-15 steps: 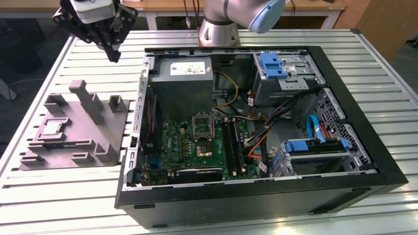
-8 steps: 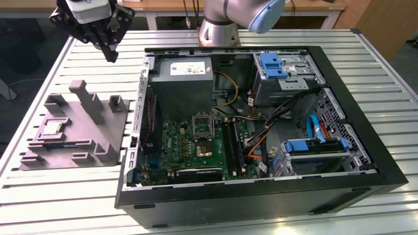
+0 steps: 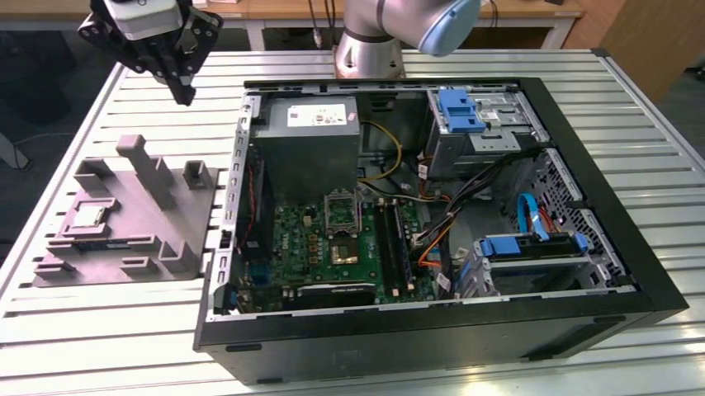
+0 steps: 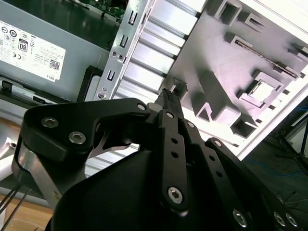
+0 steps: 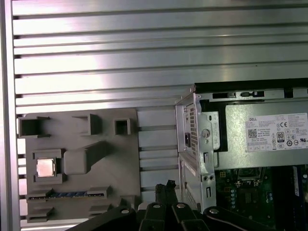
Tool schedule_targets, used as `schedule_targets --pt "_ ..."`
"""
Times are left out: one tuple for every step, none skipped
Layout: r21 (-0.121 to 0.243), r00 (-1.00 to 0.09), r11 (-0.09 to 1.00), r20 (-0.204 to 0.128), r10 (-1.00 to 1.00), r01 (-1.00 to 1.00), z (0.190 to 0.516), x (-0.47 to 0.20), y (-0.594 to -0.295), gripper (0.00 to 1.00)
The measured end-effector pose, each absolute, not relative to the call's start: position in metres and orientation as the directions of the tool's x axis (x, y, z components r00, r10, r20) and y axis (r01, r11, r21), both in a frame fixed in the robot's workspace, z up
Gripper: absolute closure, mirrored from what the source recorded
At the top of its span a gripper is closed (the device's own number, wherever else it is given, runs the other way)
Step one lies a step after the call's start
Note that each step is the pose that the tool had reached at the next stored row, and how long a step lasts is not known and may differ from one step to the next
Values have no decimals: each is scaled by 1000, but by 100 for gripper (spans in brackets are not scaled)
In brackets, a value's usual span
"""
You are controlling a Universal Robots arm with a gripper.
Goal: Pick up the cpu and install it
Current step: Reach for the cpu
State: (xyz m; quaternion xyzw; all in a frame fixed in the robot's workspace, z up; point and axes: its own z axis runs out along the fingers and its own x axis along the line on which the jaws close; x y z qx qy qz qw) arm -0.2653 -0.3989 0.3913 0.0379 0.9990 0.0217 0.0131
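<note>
At the exterior view's left, a grey tray (image 3: 165, 247) is set on the slatted metal desk (image 3: 111, 330). The cpu (image 3: 88, 216) is seen lying flat in a square recess near the tray's left edge, its pale silvery top turned upward. In the first wrist view the cpu (image 5: 46, 168) is framed by the walls of that recess.

The hand (image 3: 185, 92) is held in the air over the desk, beyond the tray's far end and well apart from the cpu. Its black fingers are pressed together tip to tip, as is shown in both wrist views.

To the right of the tray, an open black computer case (image 3: 441, 338) is laid on its side on the desk. A grey power-supply box (image 3: 310, 153) with a white label is mounted near the case's left wall, and a green motherboard (image 3: 319, 247) is fixed just in front of it. The arm's grey base (image 3: 369, 58) is seen behind the case. Farther right, bundled cables (image 3: 441, 219) are run across the interior, and drive bays with blue plastic parts (image 3: 461, 111) are fitted along the right side.
</note>
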Motion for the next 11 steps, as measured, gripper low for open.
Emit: schedule_targets --pt "44 -997 996 -24 76 75 391 -266 -399 89" --pt "44 -997 996 -24 76 75 391 -266 -399 89" --pt "44 -997 996 -25 76 75 391 -267 -399 89" --pt "44 -997 996 -24 76 75 391 -267 -399 89" --pt "44 -997 996 -24 76 75 391 -267 -399 89" --pt "44 -997 996 -24 76 75 391 -268 -399 89" --pt "44 -997 996 -24 76 75 391 -269 -399 89" --pt "44 -997 996 -24 76 75 391 -269 -399 89" --pt "44 -997 996 -24 76 75 391 -270 -399 89" --pt "44 -997 996 -24 76 75 391 -270 -399 89" --pt "44 -997 996 -24 76 75 391 -271 -399 89"
